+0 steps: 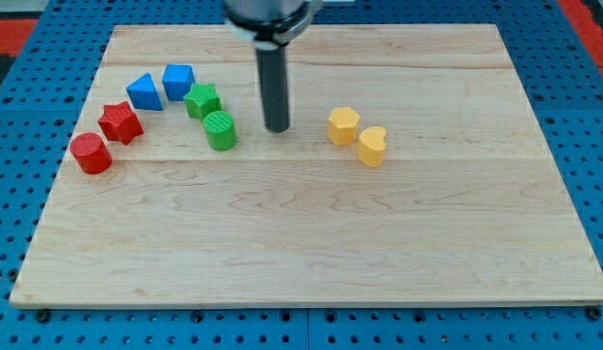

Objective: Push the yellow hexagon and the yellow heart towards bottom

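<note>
The yellow hexagon (343, 125) sits right of the board's middle, in the upper half. The yellow heart (372, 146) lies just below and right of it, touching or nearly touching. My tip (276, 128) rests on the board to the left of the yellow hexagon, a clear gap apart, and to the right of the green cylinder (221, 130). The dark rod rises straight up from the tip to the view's top.
At the upper left lie a green star (201, 100), a blue cube (178, 81), a blue triangle (143, 91), a red star (120, 122) and a red cylinder (90, 154). The wooden board (311, 243) sits on a blue pegged surface.
</note>
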`<state>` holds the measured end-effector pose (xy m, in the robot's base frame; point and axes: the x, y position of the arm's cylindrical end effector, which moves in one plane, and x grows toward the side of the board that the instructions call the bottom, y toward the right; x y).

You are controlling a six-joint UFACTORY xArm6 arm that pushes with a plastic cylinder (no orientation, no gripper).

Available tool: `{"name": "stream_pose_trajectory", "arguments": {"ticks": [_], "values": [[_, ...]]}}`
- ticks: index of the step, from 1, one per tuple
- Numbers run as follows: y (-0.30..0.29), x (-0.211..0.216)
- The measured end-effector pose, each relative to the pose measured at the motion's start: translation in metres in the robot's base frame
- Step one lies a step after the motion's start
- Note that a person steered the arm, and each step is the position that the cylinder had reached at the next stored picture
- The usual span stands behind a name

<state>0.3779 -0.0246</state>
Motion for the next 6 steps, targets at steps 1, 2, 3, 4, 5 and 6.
{"name": "stream_pose_trajectory", "arguments": {"ticks": [1, 2, 3, 4, 5, 6], "values": [[0.063, -0.005], [0.103, 0.004], [0.118, 0.041], [0.155, 0.041], [0.224, 0.012], [0.246, 0.066]]}}
